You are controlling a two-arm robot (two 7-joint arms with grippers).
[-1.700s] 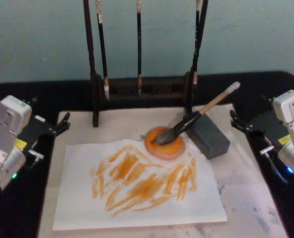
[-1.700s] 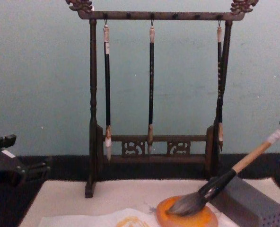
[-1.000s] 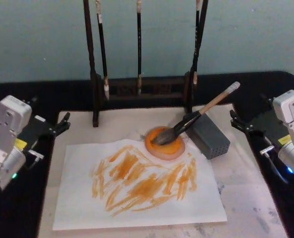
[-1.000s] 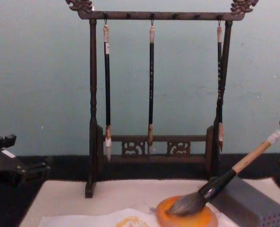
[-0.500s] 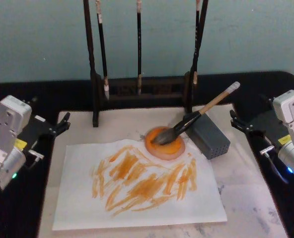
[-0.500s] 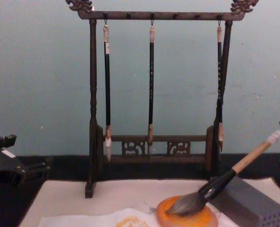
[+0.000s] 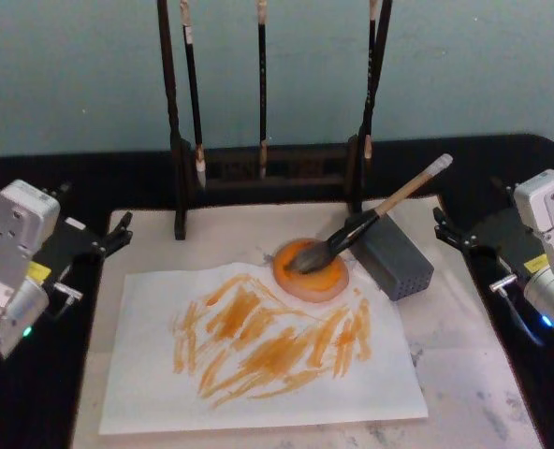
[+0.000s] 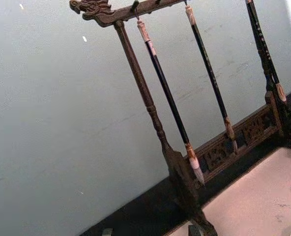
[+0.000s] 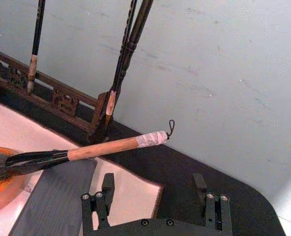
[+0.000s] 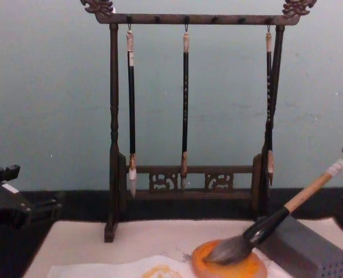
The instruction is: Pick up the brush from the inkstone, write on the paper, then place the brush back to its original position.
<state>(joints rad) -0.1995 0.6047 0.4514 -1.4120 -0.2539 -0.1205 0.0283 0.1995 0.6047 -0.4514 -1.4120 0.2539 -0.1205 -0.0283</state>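
The brush lies at a slant, its grey bristles on the orange inkstone and its tan handle propped on a grey block. In the right wrist view, the brush lies a short way beyond my open right gripper, whose jaws hold nothing. The paper, covered with orange strokes, lies in front of the inkstone. My left gripper rests open at the mat's left edge. At the mat's right edge is my right gripper. The chest view shows the brush on the inkstone.
A dark wooden rack with thin hanging brushes stands behind the inkstone, also shown as the rack in the chest view. A cream mat covers the black table under the paper.
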